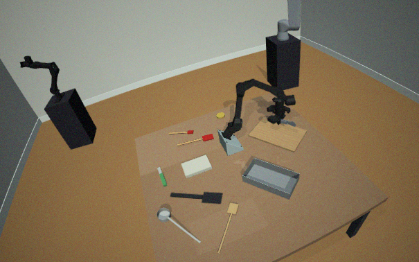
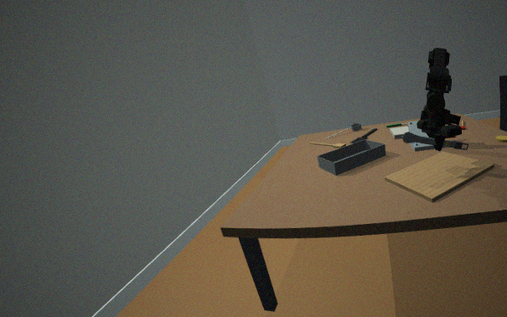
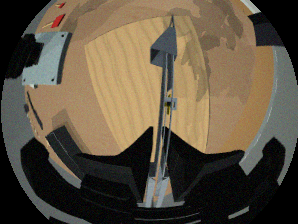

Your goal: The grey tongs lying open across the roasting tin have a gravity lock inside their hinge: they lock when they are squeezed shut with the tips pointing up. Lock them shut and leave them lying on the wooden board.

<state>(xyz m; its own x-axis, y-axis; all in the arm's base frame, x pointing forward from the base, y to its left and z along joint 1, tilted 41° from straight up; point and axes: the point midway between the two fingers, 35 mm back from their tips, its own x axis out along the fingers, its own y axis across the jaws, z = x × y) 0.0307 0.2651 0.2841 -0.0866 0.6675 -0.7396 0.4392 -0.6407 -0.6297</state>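
Note:
The grey tongs [image 1: 289,123] [image 2: 413,139] [image 3: 169,75] are off the tin, held in the air above the wooden board [image 1: 278,138] [image 2: 428,180] [image 3: 115,90]. My gripper [image 1: 277,121] [image 2: 439,147] [image 3: 157,129] is shut on them partway along their length. In the exterior view they lie nearly level, sloping slightly down to the right, with a broad end at the left. In the wrist view their two arms run close together, with a small grey-and-yellow part beside them. Whether the lock is engaged cannot be told. The roasting tin [image 1: 271,186] [image 2: 360,159] [image 3: 65,145] is empty.
The arm's pale blue base wedge [image 1: 234,148] [image 3: 47,65] stands beside the board. A white block [image 1: 197,166], black spatula [image 1: 212,197], ladle [image 1: 164,215], wooden spatula [image 1: 233,208], green-handled tool [image 1: 163,179], red-headed spatulas and a yellow disc [image 1: 220,115] lie farther off.

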